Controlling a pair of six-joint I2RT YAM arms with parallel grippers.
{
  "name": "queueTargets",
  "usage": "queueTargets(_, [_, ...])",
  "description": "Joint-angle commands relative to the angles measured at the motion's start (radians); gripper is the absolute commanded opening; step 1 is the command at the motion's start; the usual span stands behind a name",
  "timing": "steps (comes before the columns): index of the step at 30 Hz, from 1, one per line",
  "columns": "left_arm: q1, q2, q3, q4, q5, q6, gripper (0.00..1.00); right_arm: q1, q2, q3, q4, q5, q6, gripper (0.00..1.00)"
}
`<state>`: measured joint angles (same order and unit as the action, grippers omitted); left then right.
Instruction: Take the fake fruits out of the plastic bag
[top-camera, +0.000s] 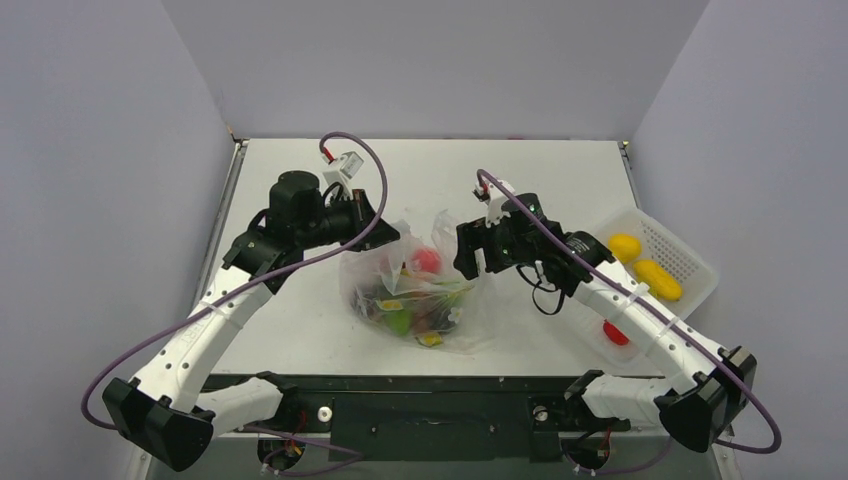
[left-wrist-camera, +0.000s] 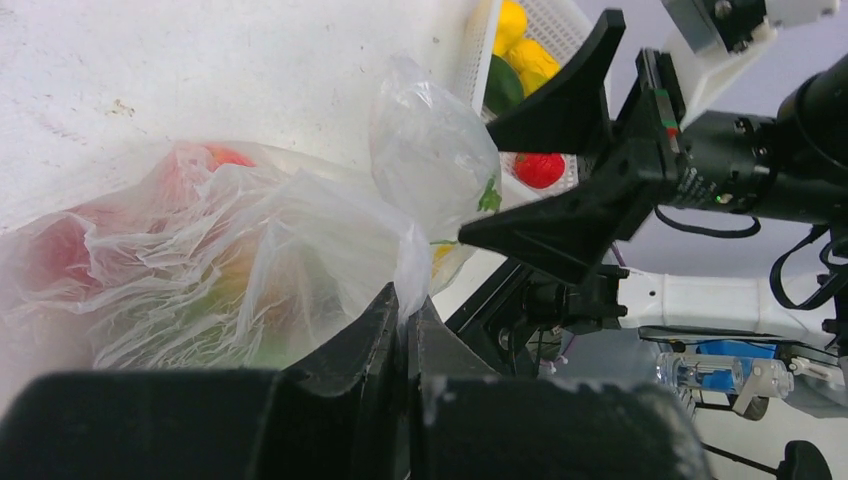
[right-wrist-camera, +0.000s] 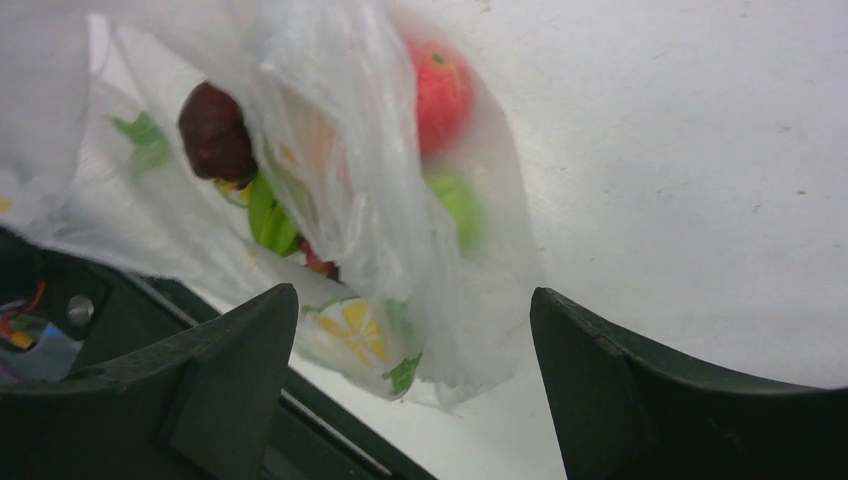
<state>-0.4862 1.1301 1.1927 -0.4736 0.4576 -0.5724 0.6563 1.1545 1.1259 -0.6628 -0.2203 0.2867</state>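
Note:
The plastic bag (top-camera: 420, 295), clear film printed with citrus slices, lies at the table's middle with fake fruits inside. Through the film show a red one (right-wrist-camera: 440, 90), a dark maroon one (right-wrist-camera: 215, 135) and a lime green one (right-wrist-camera: 458, 205). My left gripper (left-wrist-camera: 408, 305) is shut on a fold of the bag's upper left edge (top-camera: 385, 235), holding it up. My right gripper (right-wrist-camera: 412, 295) is open at the bag's right side (top-camera: 468, 255), its fingers apart on either side of a hanging corner of film without touching it.
A white perforated basket (top-camera: 690, 250) stands at the right edge of the table, under the right arm. It holds two yellow fruits (top-camera: 640, 262) and a red one (top-camera: 617, 333). The table's dark front rail runs just below the bag.

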Motion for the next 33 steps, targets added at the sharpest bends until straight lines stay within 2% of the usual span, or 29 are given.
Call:
queueTargets(1, [0.009, -0.03, -0.016, 0.021, 0.053, 0.006, 0.0, 0.002, 0.079, 0.071, -0.013, 0.197, -0.05, 0.82])
queueTargets(8, [0.011, -0.063, -0.058, 0.031, 0.062, 0.011, 0.0, 0.028, 0.129, -0.003, 0.14, 0.046, -0.059, 0.82])
queueTargets(10, [0.015, -0.064, -0.067, 0.033, 0.062, 0.011, 0.0, 0.031, 0.152, -0.014, 0.179, 0.047, -0.02, 0.76])
queueTargets(11, [0.021, -0.067, -0.07, 0.036, 0.061, 0.006, 0.0, 0.031, 0.166, -0.016, 0.192, 0.071, -0.003, 0.68])
queueTargets(12, [0.024, -0.068, -0.076, 0.041, 0.062, 0.001, 0.0, 0.032, 0.171, -0.015, 0.216, 0.084, 0.036, 0.65])
queueTargets(14, [0.043, -0.071, -0.084, 0.052, 0.069, -0.028, 0.0, 0.029, 0.181, -0.013, 0.263, 0.108, 0.088, 0.49])
queueTargets(15, [0.067, -0.069, -0.085, 0.057, 0.087, -0.037, 0.0, 0.027, 0.183, -0.006, 0.278, 0.122, 0.126, 0.26])
queueTargets(17, [0.131, -0.058, -0.086, 0.078, 0.139, -0.073, 0.0, 0.013, 0.178, 0.007, 0.324, 0.145, 0.193, 0.01])
queueTargets(21, [0.309, -0.018, -0.061, 0.191, 0.235, -0.192, 0.0, -0.068, 0.157, 0.025, 0.455, 0.12, 0.364, 0.0])
queueTargets(24, [0.431, 0.029, 0.013, 0.262, 0.245, -0.295, 0.0, -0.16, 0.149, 0.031, 0.587, 0.099, 0.508, 0.0])
queueTargets(29, [0.514, 0.041, 0.145, 0.387, 0.235, -0.395, 0.0, -0.219, 0.162, 0.111, 0.653, 0.091, 0.636, 0.0])
queueTargets(33, [0.524, -0.008, 0.174, 0.314, 0.191, -0.313, 0.0, -0.224, 0.136, 0.116, 0.704, 0.086, 0.649, 0.0])
